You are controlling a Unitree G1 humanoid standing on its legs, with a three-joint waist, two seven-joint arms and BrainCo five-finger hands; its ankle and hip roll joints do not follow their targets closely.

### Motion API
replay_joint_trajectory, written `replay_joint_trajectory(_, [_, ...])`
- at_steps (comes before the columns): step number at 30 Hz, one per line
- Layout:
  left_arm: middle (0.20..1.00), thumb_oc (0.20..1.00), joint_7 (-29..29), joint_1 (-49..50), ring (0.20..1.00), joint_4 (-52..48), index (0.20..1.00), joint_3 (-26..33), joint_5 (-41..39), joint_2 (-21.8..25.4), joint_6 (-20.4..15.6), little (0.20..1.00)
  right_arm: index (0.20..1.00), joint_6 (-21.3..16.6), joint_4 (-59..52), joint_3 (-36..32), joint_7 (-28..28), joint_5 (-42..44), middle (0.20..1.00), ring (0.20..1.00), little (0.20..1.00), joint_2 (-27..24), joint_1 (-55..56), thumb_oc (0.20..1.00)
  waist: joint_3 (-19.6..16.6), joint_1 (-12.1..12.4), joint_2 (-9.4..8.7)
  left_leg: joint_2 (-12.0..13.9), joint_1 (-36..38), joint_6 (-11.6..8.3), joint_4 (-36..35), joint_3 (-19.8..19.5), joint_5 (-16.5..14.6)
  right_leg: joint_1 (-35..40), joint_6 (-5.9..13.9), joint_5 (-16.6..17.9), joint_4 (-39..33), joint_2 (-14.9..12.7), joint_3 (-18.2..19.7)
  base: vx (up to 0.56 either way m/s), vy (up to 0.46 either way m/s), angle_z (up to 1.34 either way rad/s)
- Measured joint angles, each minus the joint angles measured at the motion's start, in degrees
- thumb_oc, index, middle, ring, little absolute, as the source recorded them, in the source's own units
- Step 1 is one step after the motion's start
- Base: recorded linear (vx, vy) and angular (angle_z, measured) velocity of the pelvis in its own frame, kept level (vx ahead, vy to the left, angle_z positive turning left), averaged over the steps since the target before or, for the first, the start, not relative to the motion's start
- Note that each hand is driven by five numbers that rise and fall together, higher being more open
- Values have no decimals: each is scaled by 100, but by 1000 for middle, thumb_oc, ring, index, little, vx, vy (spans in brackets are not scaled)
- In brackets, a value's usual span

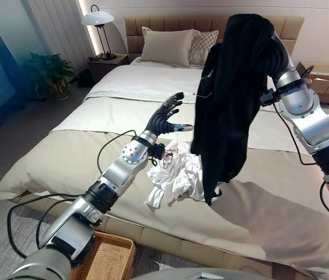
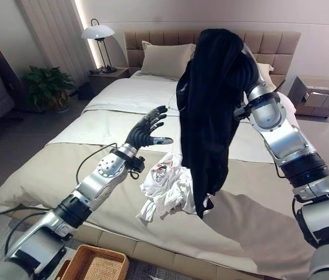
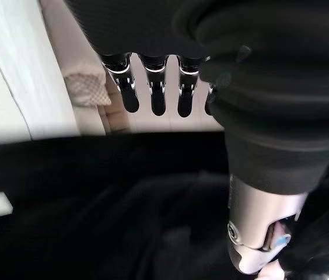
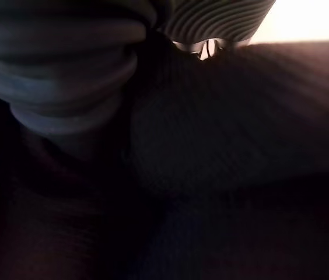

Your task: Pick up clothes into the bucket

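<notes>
Black garment draped over right robot hand — grip unclear, left robot hand spread open

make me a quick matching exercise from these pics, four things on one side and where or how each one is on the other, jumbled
Things:
1. black garment
2. white garment
3. wicker basket
4. left hand

States:
A. on the floor at the foot of the bed
B. crumpled on the bed
C. open, raised over the bed
D. hanging from the raised right arm

Pairs: 1-D, 2-B, 3-A, 4-C
</notes>
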Motion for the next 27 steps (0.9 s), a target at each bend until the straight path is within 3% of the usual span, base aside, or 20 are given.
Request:
replay_joint_trajectory(14, [1000, 1000, -149, -312, 1000, 124, 1000, -429, -44, -195, 212, 1000, 200, -11, -1220, 412, 693, 566, 200, 200, 200, -68, 154, 200, -11, 9, -20, -10, 43, -6, 1, -27, -16, 50, 14, -20, 1, -15, -32, 0, 0, 0])
replay_joint_trajectory(27, [1000, 1000, -69, -315, 1000, 237, 1000, -434, -44, -643, 283, 1000, 200, -7, -1939, 507, 1198, 1364, 200, 200, 200, -36, 571, 200, -26, 14, -35, -13, 40, -8, 1, -70, -18, 44, 18, -43, 1, -17, -69, -1, 0, 0])
